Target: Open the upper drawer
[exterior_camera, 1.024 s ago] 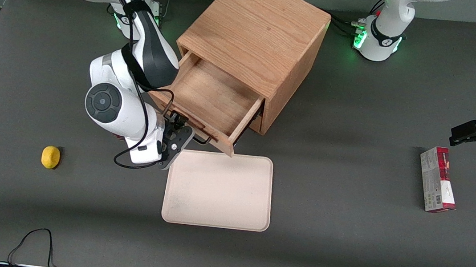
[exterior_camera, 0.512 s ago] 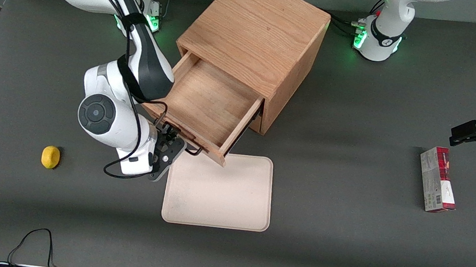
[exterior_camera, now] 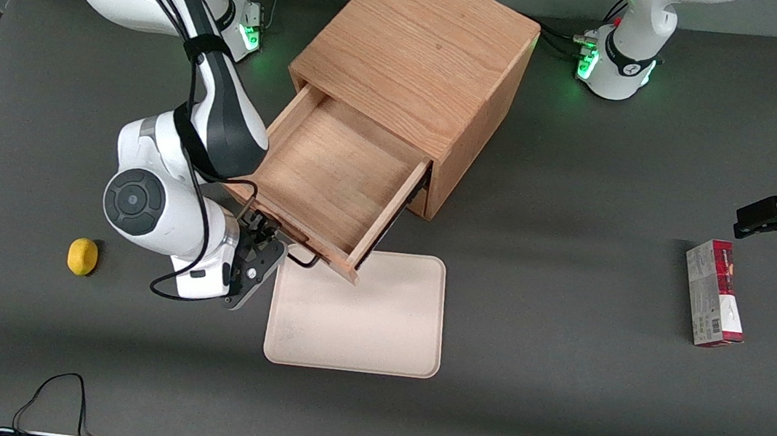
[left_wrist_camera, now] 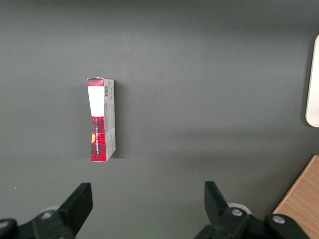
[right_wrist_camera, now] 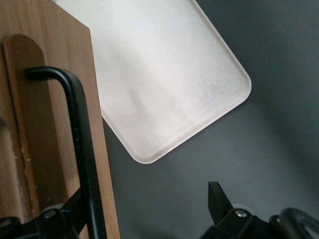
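The upper drawer [exterior_camera: 335, 168] stands pulled far out of the oak cabinet [exterior_camera: 414, 53], its bare wooden inside showing. Its thin black handle [exterior_camera: 303, 261] runs along the drawer front, nearest the front camera. My right gripper [exterior_camera: 261, 244] is at that handle, at the working arm's end of it. In the right wrist view the fingers stand wide apart around the gripper's middle [right_wrist_camera: 147, 204]. The black handle [right_wrist_camera: 82, 149] lies against one finger, in front of the oak drawer front [right_wrist_camera: 45, 124]. The lower drawer is hidden under the open one.
A pale pink tray [exterior_camera: 362, 317] lies on the table right in front of the open drawer; it also shows in the right wrist view [right_wrist_camera: 164, 84]. A yellow lemon [exterior_camera: 83, 256] lies toward the working arm's end. A red box [exterior_camera: 713, 291] lies toward the parked arm's end.
The upper drawer has slid farther out of the cabinet toward the front camera. My gripper has moved the same way with the handle against its finger.
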